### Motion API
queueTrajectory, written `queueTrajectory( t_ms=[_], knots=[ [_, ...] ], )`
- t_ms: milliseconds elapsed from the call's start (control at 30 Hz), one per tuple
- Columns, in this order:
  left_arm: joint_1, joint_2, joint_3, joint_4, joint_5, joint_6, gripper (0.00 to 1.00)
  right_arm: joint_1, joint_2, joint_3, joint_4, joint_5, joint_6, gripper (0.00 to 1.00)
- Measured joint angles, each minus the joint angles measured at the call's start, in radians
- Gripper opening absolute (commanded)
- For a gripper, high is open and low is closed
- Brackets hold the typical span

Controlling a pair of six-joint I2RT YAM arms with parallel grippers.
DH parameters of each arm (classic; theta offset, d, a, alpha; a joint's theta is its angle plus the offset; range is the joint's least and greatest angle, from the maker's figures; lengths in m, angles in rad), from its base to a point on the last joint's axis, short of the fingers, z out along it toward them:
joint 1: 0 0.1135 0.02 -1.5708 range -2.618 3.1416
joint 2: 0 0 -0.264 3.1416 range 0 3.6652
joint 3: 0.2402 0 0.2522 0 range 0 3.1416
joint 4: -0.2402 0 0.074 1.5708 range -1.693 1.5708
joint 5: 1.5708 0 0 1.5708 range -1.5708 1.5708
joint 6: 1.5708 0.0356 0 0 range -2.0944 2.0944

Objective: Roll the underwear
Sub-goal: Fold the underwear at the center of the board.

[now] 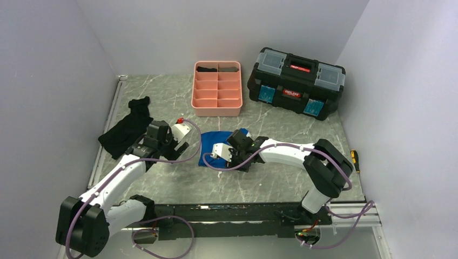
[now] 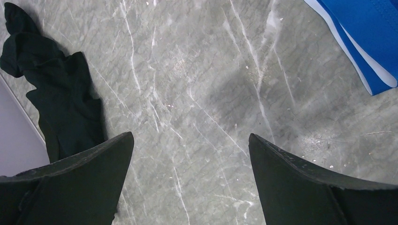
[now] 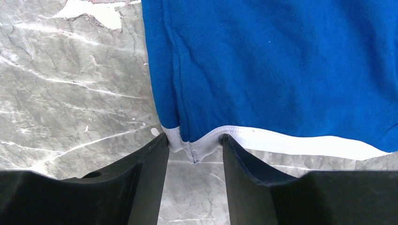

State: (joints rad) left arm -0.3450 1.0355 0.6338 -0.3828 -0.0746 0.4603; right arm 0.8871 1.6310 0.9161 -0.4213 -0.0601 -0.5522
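Observation:
The bright-blue underwear (image 1: 208, 141) lies flat on the marble table between my two arms. In the right wrist view its blue cloth (image 3: 281, 70) fills the top, and its white waistband runs along the near edge. My right gripper (image 3: 195, 138) sits at the left corner of that band. Its jaws are narrowed but still open, both fingertips touch the band, and a puckered bit of hem hangs between them. From above, the right gripper (image 1: 236, 141) rests on the cloth's right part. My left gripper (image 2: 190, 138) is wide open over bare table, the underwear (image 2: 371, 28) off to its upper right.
A larger black garment (image 1: 129, 129) lies crumpled at the left, close to my left gripper (image 1: 172, 141), and shows in the left wrist view (image 2: 61, 103). A pink divided tray (image 1: 217, 105) with dark rolls (image 1: 219, 68) stands at the back, a black toolbox (image 1: 296, 82) beside it.

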Motion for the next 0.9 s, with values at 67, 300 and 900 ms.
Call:
queueTrajectory(
  t_ms=[67,300,900],
  knots=[
    [0.003,0.000,0.000,-0.001,0.002,0.003,0.99,0.000,0.004,0.000,0.002,0.000,0.003,0.44],
    [0.010,-0.042,0.000,-0.011,0.035,0.016,0.99,0.000,0.013,0.003,0.004,-0.001,0.004,0.25],
    [-0.027,-0.219,-0.123,-0.042,0.419,0.182,0.99,-0.140,0.096,0.188,-0.188,-0.267,-0.059,0.00]
  ],
)
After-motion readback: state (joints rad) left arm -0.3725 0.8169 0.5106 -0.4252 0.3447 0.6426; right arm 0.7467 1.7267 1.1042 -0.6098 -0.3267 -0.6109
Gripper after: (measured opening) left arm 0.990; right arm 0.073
